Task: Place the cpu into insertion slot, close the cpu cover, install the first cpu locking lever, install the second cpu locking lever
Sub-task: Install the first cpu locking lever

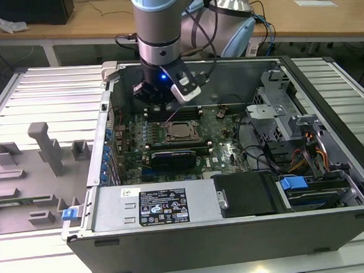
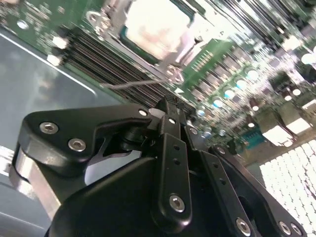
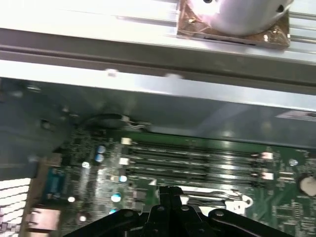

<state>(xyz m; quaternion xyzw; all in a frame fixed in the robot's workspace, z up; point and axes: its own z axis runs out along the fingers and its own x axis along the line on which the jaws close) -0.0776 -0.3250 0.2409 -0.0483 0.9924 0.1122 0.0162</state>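
A ribbed aluminium desk (image 1: pixel 43 95) carries an open computer case (image 1: pixel 237 232) lying on its side, with wooden tables (image 1: pixel 88 24) behind it along the upper edge of the exterior view and a grey moulded fixture (image 1: pixel 35 164) towards the exterior view's left. The arm (image 1: pixel 156 20) comes straight down from the upper centre of that view, wrist vertical, and its end effector (image 1: pixel 166 105) hangs inside the case, just above the green circuit board (image 1: pixel 220 153). In both wrist views the end effector (image 2: pixel 169 109) (image 3: pixel 170 190) is narrow, its fingertips drawn together with nothing visible between them. Just below it in the exterior view the cpu (image 1: pixel 183 131) lies flat in the insertion slot (image 1: pixel 185 141), pale metal top facing up, framed by the silvery cpu cover (image 1: pixel 169 131). The chip is square, with its edges parallel to the memory slots (image 3: pixel 197 158) and to the long black card (image 1: pixel 177 156) beside it.
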